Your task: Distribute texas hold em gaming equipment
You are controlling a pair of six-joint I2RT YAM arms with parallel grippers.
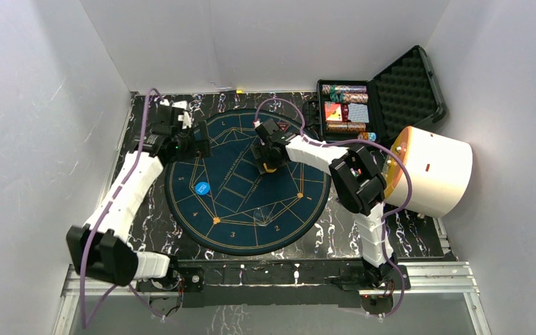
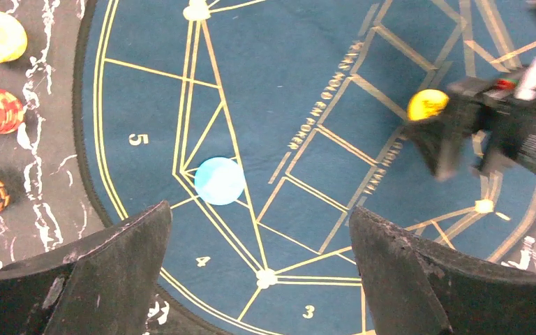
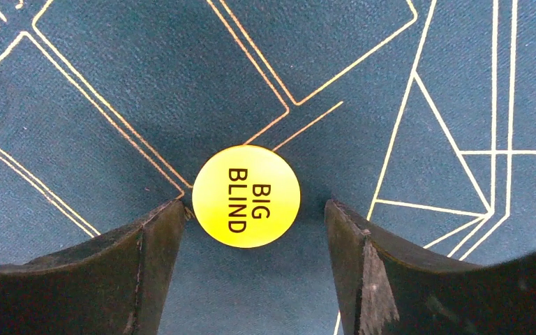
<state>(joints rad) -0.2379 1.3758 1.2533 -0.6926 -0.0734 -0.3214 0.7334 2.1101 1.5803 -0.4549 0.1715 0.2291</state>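
The right gripper (image 3: 255, 208) is holding its jaws open on either side of the yellow button (image 3: 246, 196) lying flat on the blue mat (image 3: 112, 84), while the left gripper (image 2: 260, 218) is hanging wide open over the blue button (image 2: 220, 181) near the numbers 4 and 5.

matt woven cloth mat (image 3: 112, 84), glossy smooth yellow button (image 3: 246, 196), scuffed matt black fingers (image 3: 112, 279)

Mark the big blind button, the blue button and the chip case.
big blind button (image 3: 246, 196), right wrist view, centre of its yellow face.
blue button (image 2: 220, 181), left wrist view, its centre.
chip case (image 1: 408, 87), top external view, foam of its open lid.
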